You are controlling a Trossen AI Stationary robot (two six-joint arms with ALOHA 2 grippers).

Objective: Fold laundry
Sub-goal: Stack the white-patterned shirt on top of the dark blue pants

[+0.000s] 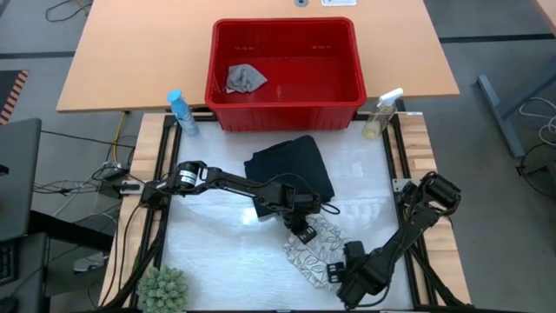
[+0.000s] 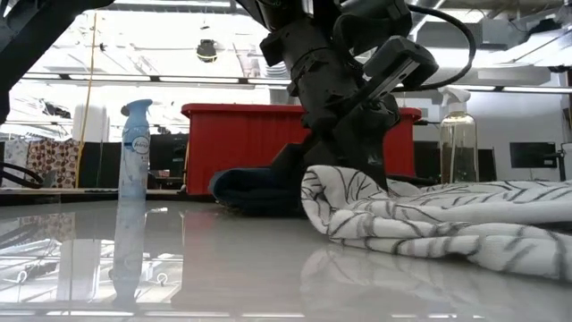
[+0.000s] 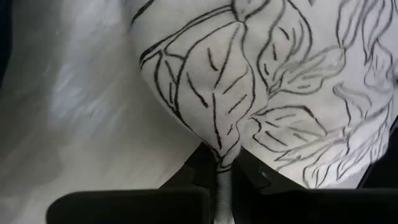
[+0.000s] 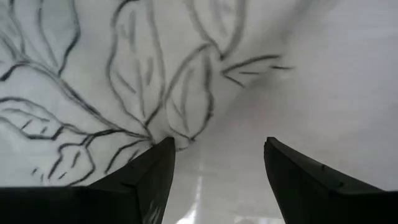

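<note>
1. Leaf cloth lies crumpled on the surface, near front, just before the folded jeans.
2. Left claw pinches its edge.
3. Right claw spread at the opposite edge, not gripping.
4. Step: spreading the cloth. Next: right claw needs to close on a corner.
5. Grey cloth in the basket.

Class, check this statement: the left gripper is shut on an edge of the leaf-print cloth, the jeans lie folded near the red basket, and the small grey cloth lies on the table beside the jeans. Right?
One error. The small grey cloth lies inside the red basket, not on the table; the high view shows it. The rest holds: the left gripper is shut on an edge of the leaf-print cloth, and the jeans lie folded near the basket.
</note>
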